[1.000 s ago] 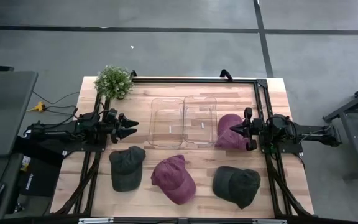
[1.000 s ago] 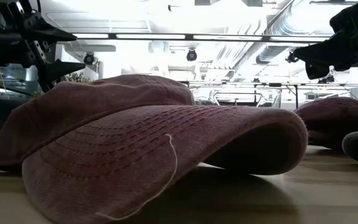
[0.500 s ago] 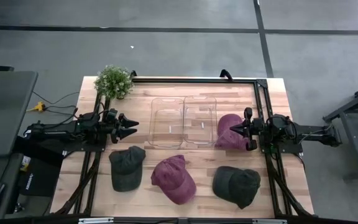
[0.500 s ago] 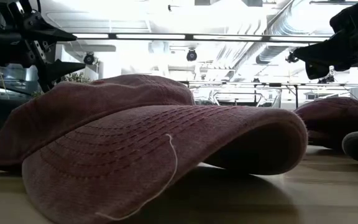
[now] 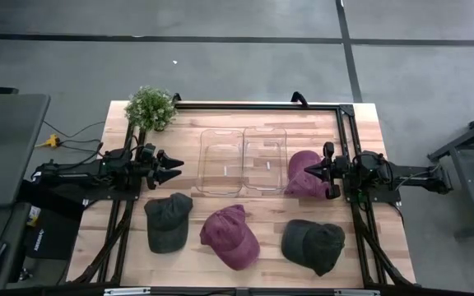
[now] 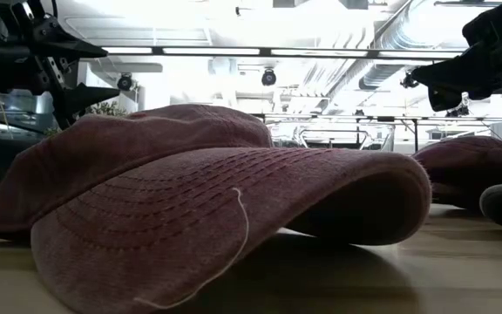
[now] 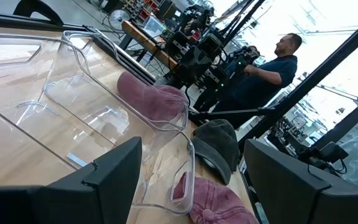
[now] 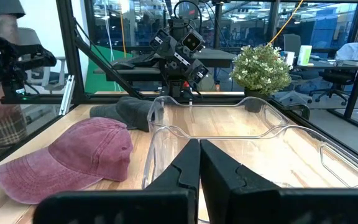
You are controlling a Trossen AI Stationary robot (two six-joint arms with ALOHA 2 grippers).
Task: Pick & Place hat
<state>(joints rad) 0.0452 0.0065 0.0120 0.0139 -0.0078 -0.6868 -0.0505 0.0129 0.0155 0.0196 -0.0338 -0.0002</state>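
Four caps lie crown up on the wooden table: a dark green one (image 5: 169, 220) near left, a maroon one (image 5: 230, 236) near the middle, a dark green one (image 5: 313, 244) near right, and a maroon one (image 5: 303, 174) by the right side. My left gripper (image 5: 174, 167) hangs open above the table, left of two clear bins (image 5: 243, 159). My right gripper (image 5: 311, 170) is shut and raised over the right maroon cap (image 6: 469, 166), apart from it. In the low view the middle maroon cap (image 6: 207, 201) fills the foreground.
The two clear bins stand side by side at the table's middle, toward its far edge. A potted plant (image 5: 151, 107) sits at the far left corner. A black frame (image 5: 348, 131) runs along the far and right edges. A person (image 7: 266, 68) stands beyond the table's right side.
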